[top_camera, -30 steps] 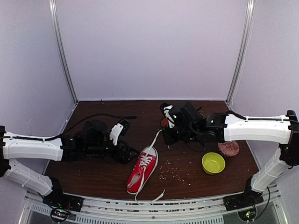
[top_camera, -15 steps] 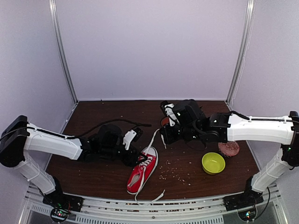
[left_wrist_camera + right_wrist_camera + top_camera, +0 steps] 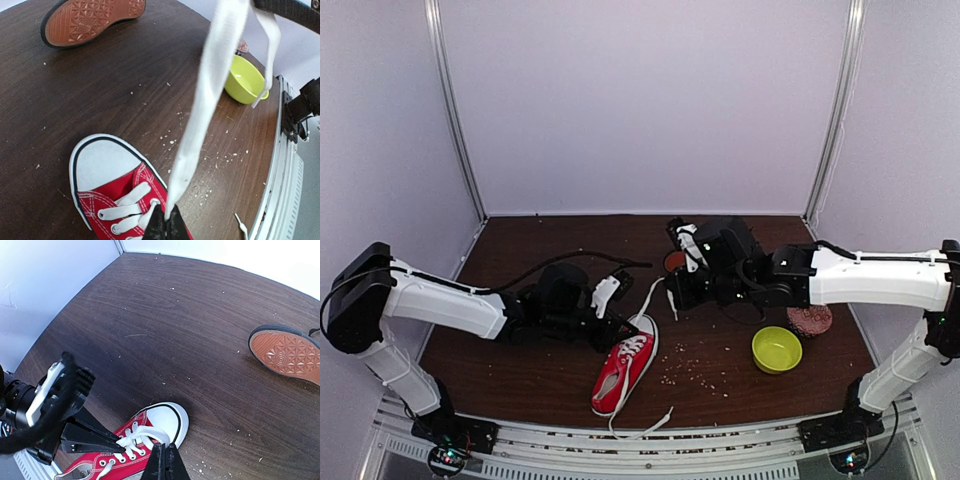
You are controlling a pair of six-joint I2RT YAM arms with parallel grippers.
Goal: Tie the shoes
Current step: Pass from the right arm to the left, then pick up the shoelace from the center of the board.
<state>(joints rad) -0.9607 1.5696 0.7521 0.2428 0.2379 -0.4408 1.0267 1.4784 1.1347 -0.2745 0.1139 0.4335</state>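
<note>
Centre of the table (image 3: 540, 375), a touch toward 6 o'clock: red sneaker (image 3: 626, 368) flat on its sole, white toe cap aimed at 1 o'clock, heel back at 7. Clamped tight with the left gripper (image 3: 165, 226), right on the white lace (image 3: 200, 115), just over the laced rows behind the toe cap. Up and away from that pinch, pulled fairly straight toward 1 o'clock, all the way to the right gripper (image 3: 165, 461). Squeezed closed there too, gripping the same lace higher up, with the loose tail dangling off the far side. Down at the heel end, trailing toward 5 o'clock, the other lace end slack on the wood. Just past the right gripper at 12 o'clock, tipped over with the reddish-brown sole showing: black shoe (image 3: 286, 354), clear of the sneaker. Off at 3 o'clock from the sneaker, green bowl (image 3: 776, 349), upright. Just beyond it toward 1 o'clock, a round pinkish thing (image 3: 809, 319), too blurred to name. Scattered between sneaker and bowl, pale crumbs (image 3: 695, 372) across the dark tabletop.
</note>
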